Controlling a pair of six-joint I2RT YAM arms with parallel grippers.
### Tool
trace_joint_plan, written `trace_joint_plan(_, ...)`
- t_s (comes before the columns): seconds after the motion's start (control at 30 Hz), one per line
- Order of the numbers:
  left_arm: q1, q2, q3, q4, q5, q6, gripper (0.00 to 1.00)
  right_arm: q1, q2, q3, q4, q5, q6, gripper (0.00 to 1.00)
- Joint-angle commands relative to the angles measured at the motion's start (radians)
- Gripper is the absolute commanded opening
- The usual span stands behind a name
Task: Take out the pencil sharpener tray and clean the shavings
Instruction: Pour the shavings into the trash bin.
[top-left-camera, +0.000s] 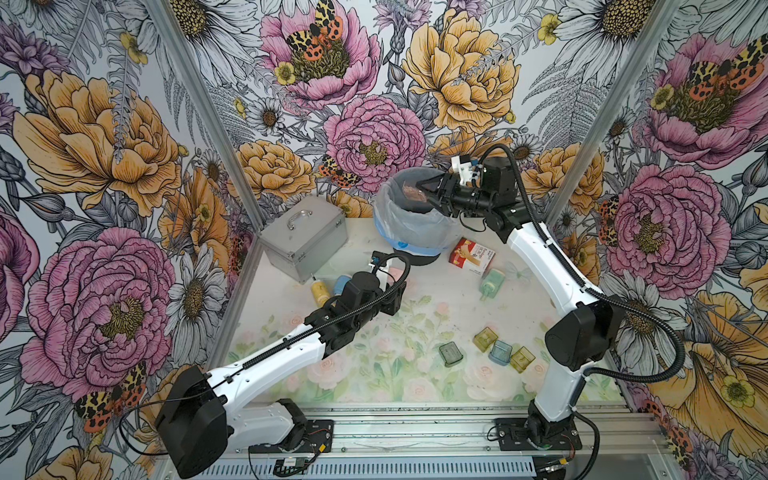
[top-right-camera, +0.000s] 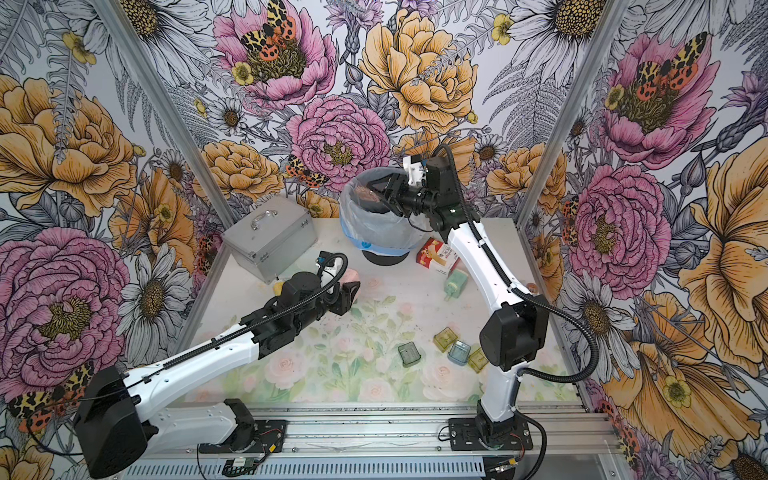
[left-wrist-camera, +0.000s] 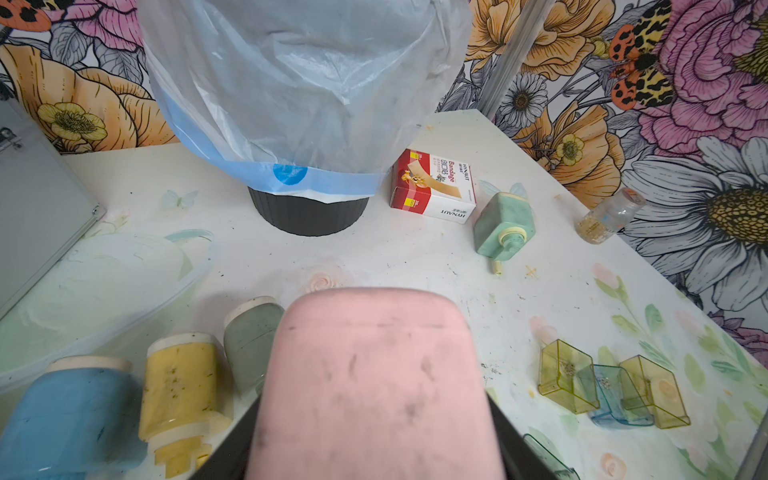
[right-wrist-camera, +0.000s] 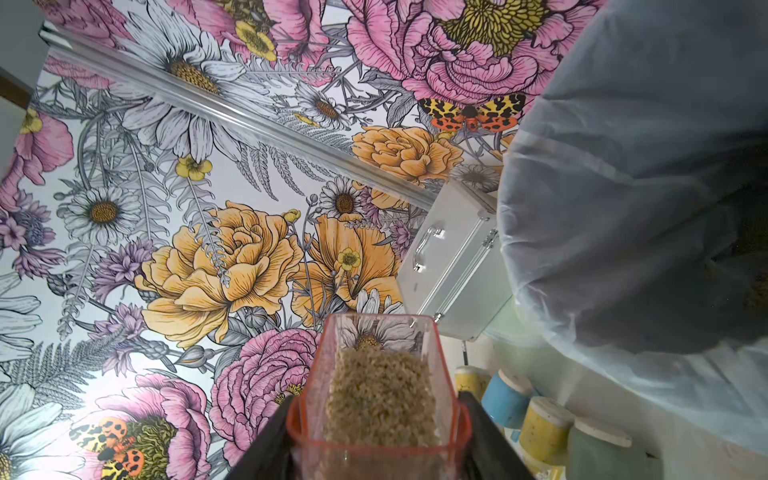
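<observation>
Far left corner of bench: metal case (top-left-camera: 305, 239). Yellow sharpener (top-left-camera: 320, 291) and blue sharpener (top-left-camera: 343, 284) lie just in front, partly hidden by the left arm. Centre-left: left gripper (left-wrist-camera: 365, 432) clamped on pink sharpener (left-wrist-camera: 374, 365). Far edge: lined bin (top-left-camera: 415, 224). Right gripper (top-left-camera: 432, 193) grips reddish clear tray (right-wrist-camera: 374, 415) over the bin mouth; shavings (right-wrist-camera: 380, 399) pack it. Right of bin: bandage box (top-left-camera: 471, 255), green sharpener (top-left-camera: 490, 282). Near right edge: four loose trays (top-left-camera: 500, 351).

My right end effector (top-left-camera: 427, 193) holds the tray (top-left-camera: 412, 192) over the bin (top-left-camera: 409, 232) standing between case (top-left-camera: 305, 241) and bandage box (top-left-camera: 471, 257).
</observation>
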Motion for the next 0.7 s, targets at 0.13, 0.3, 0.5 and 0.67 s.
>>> trace_joint_plan(0.13,-0.030,0.072,0.054,0.109,-0.088,0.016,0.18,-0.014,0.045,0.045,0.090,-0.001,0.171,0.50)
trace_joint_plan(0.3,-0.043,0.132,0.049,0.181,-0.141,0.000,0.17,-0.018,0.073,0.063,0.129,0.000,0.258,0.51)
trace_joint_plan(0.5,-0.065,0.221,0.064,0.252,-0.192,-0.030,0.15,-0.020,0.091,0.062,0.172,0.000,0.354,0.52)
trace_joint_plan(0.67,-0.101,0.293,0.067,0.330,-0.267,-0.005,0.14,-0.019,0.102,0.067,0.201,0.008,0.438,0.51)
